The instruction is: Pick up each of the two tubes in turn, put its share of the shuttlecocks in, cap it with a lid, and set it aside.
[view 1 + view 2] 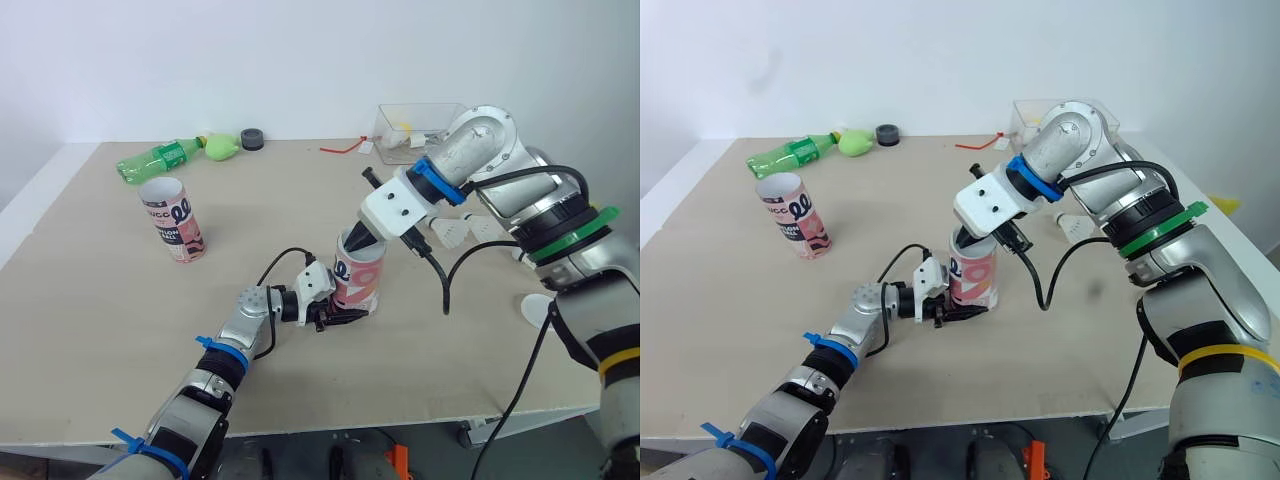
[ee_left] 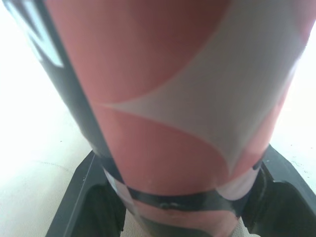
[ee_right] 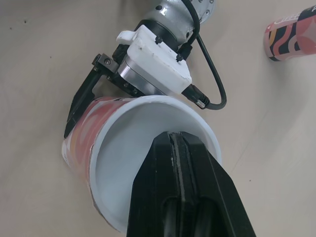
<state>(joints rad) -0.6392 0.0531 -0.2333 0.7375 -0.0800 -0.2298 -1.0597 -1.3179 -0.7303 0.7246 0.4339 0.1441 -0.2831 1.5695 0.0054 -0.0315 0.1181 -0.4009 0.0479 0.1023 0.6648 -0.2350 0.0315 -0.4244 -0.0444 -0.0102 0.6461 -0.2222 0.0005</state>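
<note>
A pink, white and black tube point(image 1: 358, 278) stands upright at the table's middle. My left gripper point(image 1: 348, 316) is shut on the tube's base; its two black fingers point(image 2: 94, 197) press either side of the tube point(image 2: 163, 98). My right gripper point(image 1: 358, 240) points down into the open mouth, fingers shut together, and the right wrist view shows it point(image 3: 182, 143) above the tube's white inside point(image 3: 123, 148) with nothing visible between the fingers. A second tube point(image 1: 173, 218) stands open at the left. White shuttlecocks point(image 1: 455, 232) lie behind my right arm. A white lid point(image 1: 537, 308) lies at the right edge.
A green plastic bottle point(image 1: 160, 158), a green soft object point(image 1: 222, 148) and a black ring point(image 1: 252, 139) lie along the far left edge. A clear plastic box point(image 1: 415, 130) stands at the far right, with a red tie point(image 1: 345, 147) next to it.
</note>
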